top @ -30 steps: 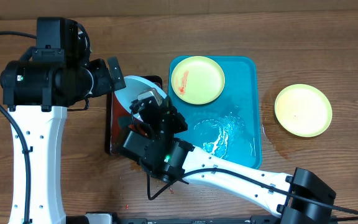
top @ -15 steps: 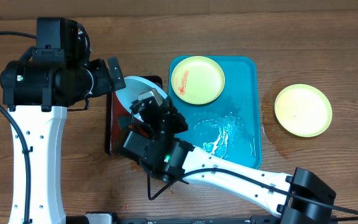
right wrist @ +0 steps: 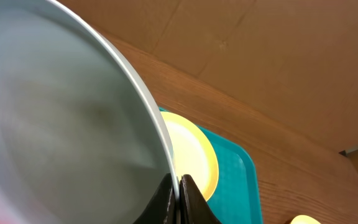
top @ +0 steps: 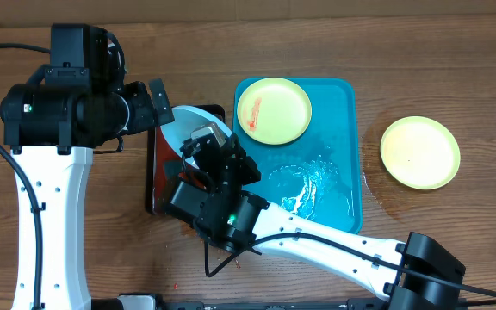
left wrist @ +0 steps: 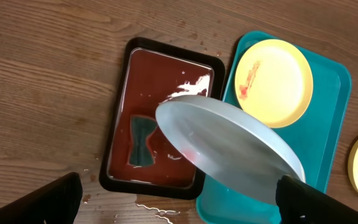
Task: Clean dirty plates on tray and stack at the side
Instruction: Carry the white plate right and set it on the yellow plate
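Clearly, the pale blue-white plate [left wrist: 229, 149], glossy with a faint red speck, hung tilted left of centre over the black tray [left wrist: 115, 124] of red liquid [left wrist: 160, 78], its rim pinched by the right gripper [right wrist: 178, 185], while the left gripper [left wrist: 180, 193] gaped wide beside it.

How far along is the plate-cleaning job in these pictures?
Done: one yellow plate lies on the table right of the tray, no smear visible. In hand: the right gripper pinches the rim of the pale plate above the black tray. Left: the smeared plate on the tray, then stacking.
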